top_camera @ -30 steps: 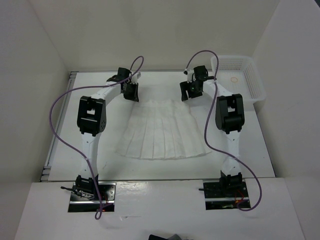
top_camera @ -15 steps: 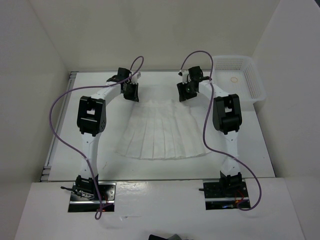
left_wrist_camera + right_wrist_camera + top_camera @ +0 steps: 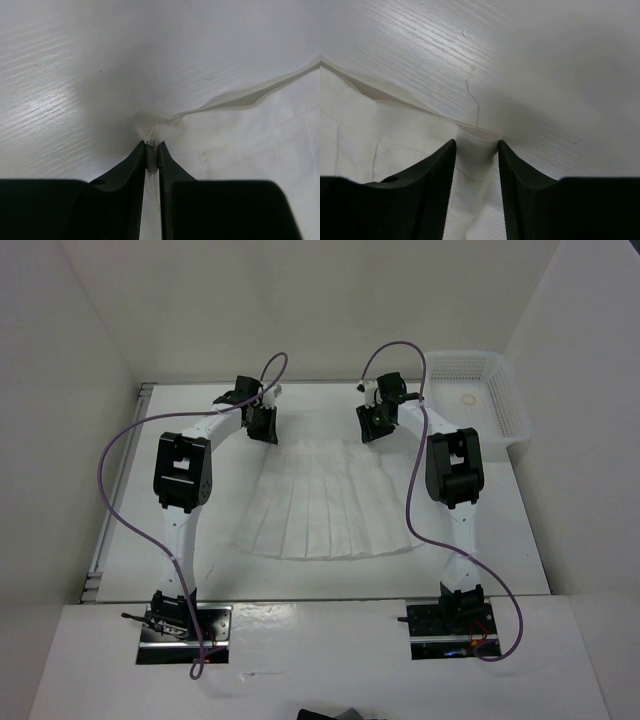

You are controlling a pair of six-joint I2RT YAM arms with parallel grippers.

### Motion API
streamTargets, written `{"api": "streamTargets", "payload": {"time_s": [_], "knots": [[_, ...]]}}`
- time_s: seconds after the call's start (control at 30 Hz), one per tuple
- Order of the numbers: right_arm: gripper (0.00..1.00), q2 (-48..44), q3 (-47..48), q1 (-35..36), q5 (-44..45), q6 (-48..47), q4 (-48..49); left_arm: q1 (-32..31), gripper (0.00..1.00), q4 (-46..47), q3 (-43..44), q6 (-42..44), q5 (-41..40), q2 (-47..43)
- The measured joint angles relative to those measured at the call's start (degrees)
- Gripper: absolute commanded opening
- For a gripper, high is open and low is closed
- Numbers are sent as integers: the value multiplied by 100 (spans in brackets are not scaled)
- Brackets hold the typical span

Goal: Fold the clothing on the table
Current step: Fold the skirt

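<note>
Top external view: white pleated skirt (image 3: pixel 325 505) flat mid bench (image 3: pixel 500 520), waistband at 12 o'clock; likely light, limp, slippy, best taken by waistband corners: left tool (image 3: pixel 152 147) pinching one, right tool (image 3: pixel 476 145) spread astride the other.

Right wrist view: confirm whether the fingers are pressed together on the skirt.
No, the right gripper has its fingers apart, with a corner of the skirt between them.

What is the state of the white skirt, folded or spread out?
Spread out. The skirt lies flat on the table as a full trapezoid, all pleats visible, no part laid over another.
</note>
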Motion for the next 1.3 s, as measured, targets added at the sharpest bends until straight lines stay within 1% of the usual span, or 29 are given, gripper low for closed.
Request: {"api": "streamTargets", "payload": {"time_s": [0.4, 0.43, 0.53, 0.57, 0.63, 0.67, 0.73, 0.83, 1.1, 1.3], "knots": [[30, 0, 0, -26, 42, -37, 11, 0, 15, 28, -39, 9, 7, -13], [27, 0, 0, -31, 42, -37, 13, 0, 15, 28, -39, 7, 7, -13], [21, 2, 0, -42, 44, -37, 13, 0, 14, 28, -39, 22, 9, -13], [16, 2, 0, -42, 46, -39, 13, 0, 12, 28, -39, 26, 9, -13], [11, 2, 0, -52, 72, -50, 15, 0, 11, 28, -39, 31, 11, -13], [4, 2, 0, -52, 81, -48, 13, 0, 8, 28, -39, 33, 11, -13], [0, 2, 0, -59, 83, -52, 13, 0, 6, 28, -39, 50, 11, -13], [0, 2, 0, -68, 83, -39, 13, 0, 0, 26, -35, 120, 26, -13], [0, 4, 81, -68, 125, -35, -4, 79, 0, -173, 107, 162, 48, -9], [0, 4, 415, -61, 151, -31, -7, 251, 0, -264, 341, 304, 219, 0]]}}
